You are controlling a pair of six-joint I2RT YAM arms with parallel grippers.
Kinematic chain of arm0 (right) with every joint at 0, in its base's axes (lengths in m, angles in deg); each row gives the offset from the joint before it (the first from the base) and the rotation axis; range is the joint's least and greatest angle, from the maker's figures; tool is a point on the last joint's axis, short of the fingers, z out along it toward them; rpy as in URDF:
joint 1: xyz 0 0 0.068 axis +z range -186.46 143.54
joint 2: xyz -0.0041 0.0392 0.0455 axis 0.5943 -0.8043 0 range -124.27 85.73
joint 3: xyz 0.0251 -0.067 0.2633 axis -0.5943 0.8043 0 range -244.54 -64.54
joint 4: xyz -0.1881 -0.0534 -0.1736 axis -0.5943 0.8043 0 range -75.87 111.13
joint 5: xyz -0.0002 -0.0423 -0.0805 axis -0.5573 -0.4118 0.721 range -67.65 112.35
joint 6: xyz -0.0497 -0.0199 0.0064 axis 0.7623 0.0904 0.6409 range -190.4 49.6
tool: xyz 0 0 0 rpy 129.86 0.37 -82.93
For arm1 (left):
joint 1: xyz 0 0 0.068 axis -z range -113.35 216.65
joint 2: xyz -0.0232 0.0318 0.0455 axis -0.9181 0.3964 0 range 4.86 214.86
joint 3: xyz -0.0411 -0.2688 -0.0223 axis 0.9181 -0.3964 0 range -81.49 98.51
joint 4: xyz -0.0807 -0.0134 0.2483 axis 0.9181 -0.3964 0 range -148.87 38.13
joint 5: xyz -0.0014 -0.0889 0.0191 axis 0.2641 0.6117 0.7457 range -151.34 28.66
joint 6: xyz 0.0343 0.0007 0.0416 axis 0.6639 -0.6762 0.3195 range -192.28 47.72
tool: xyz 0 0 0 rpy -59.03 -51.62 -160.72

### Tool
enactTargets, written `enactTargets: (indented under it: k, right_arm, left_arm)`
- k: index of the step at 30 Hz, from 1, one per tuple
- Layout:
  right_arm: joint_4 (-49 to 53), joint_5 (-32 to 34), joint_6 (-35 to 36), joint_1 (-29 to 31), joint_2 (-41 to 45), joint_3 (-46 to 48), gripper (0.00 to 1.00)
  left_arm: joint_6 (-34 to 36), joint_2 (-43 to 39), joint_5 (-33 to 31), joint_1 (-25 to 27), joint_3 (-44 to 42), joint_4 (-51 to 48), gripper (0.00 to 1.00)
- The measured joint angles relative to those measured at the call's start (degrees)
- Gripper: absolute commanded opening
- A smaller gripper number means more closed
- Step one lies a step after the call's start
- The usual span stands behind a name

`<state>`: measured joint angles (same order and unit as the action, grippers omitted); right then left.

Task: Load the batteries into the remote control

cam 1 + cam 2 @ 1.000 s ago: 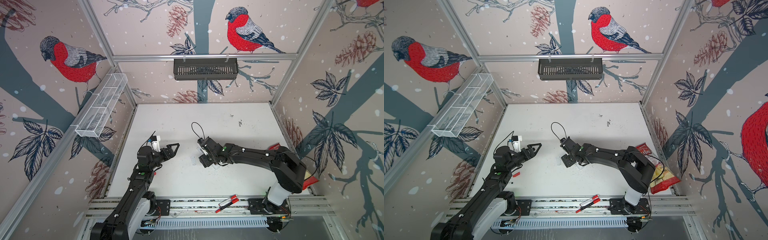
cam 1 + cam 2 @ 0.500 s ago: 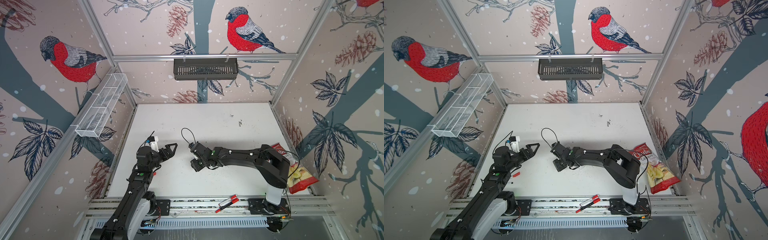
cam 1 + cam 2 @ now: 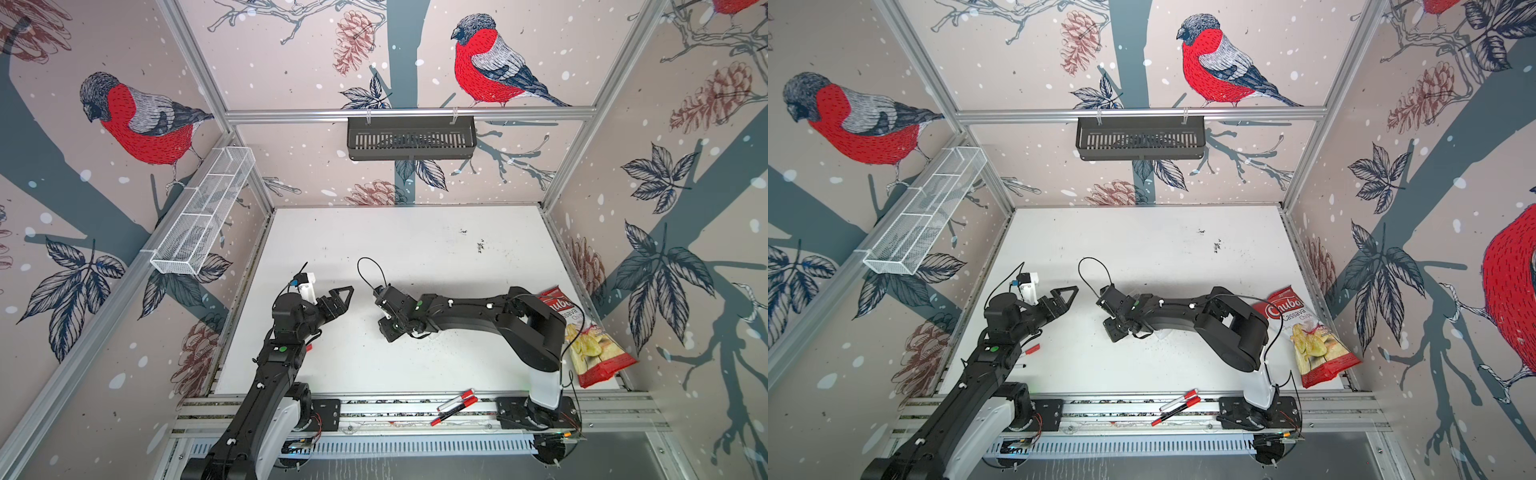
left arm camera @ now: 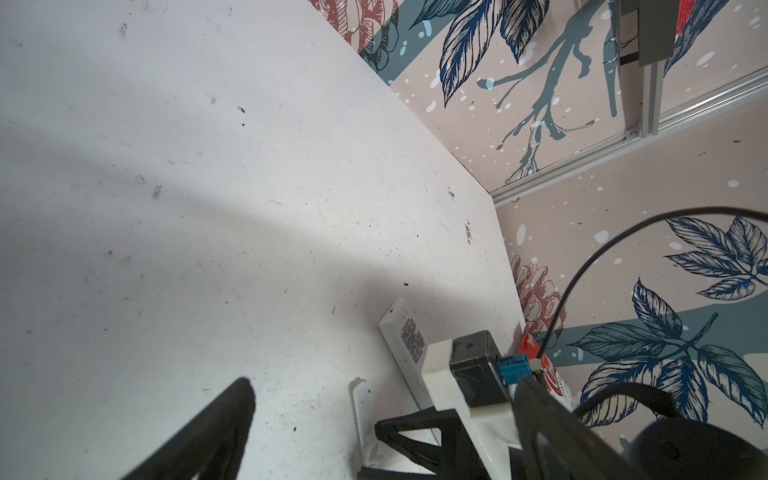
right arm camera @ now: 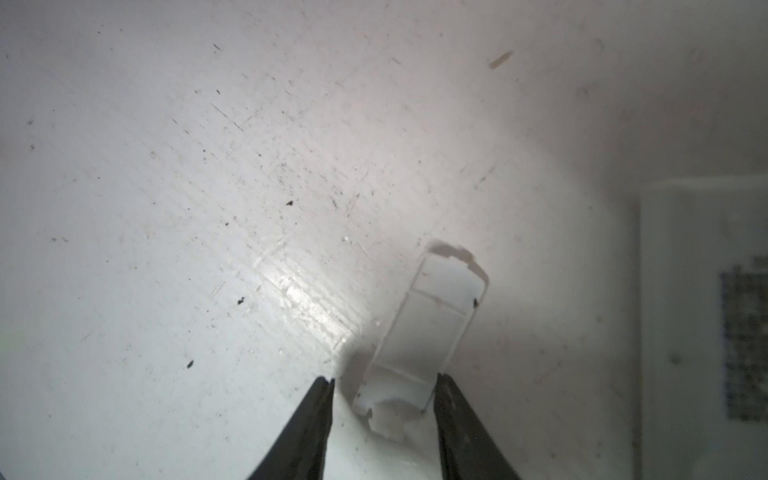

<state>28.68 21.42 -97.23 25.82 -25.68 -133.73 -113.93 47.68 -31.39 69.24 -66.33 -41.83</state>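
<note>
Down near the middle of both top views, the black right gripper [image 3: 387,330] points at the white table top [image 3: 415,241], and its arm hides whatever lies under it. Both wrist views show that spot. A small thin white plastic cover [image 5: 428,328] lies flat between the two dark fingers [image 5: 451,415]. One finger touches the cover's edge and the other stands a little off, so the jaws are apart and not squeezing.

The long slim white remote control [image 4: 405,345] lies on the table just beside the cover. Its plain back faces up and has a dark square label. The right arm's wrist camera cuts off its near end.

The black left gripper [image 3: 338,299] hangs left of centre, spread wide and holding nothing.

A tiny red bit [image 3: 1032,349] and a thin dark stick [image 3: 1020,366] by the left arm are too small to name.

The table is scratched and has dark specks on it. The walls show red birds. A red chips bag [image 3: 590,336] leans at the lower right. One red-and-white and one red-and-black marker pen [image 3: 455,405] lie on the metal rail [image 3: 374,409]. A black basket [image 3: 411,137] hangs on the back wall, and a white wire tray [image 3: 203,216] hangs at the left.
</note>
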Motion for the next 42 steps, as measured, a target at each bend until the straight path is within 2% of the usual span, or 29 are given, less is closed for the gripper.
enactTargets:
  k: [21, 34, 38, 42]
  right_arm:
    - [0.1, 2.8, 0.2, 0.8, 1.3, 1.8, 0.18]
    - [2.0, 2.4, 2.0, 0.5, 5.8, 4.3, 0.15]
    - [1.6, -0.5, 3.1, -1.0, 9.6, 6.3, 0.15]
    - [1.3, -4.7, 3.5, -4.2, 15.1, 9.8, 0.15]
  left_arm:
    - [-0.4, 0.7, 0.5, -0.3, -0.3, 0.9, 0.97]
    - [-1.3, 1.8, 2.8, -0.3, -1.4, 2.9, 0.97]
    - [-1.8, 3.3, 5.9, 0.0, -2.2, 6.1, 0.97]
    - [-2.1, 3.9, 8.0, 3.9, -2.6, 10.2, 0.96]
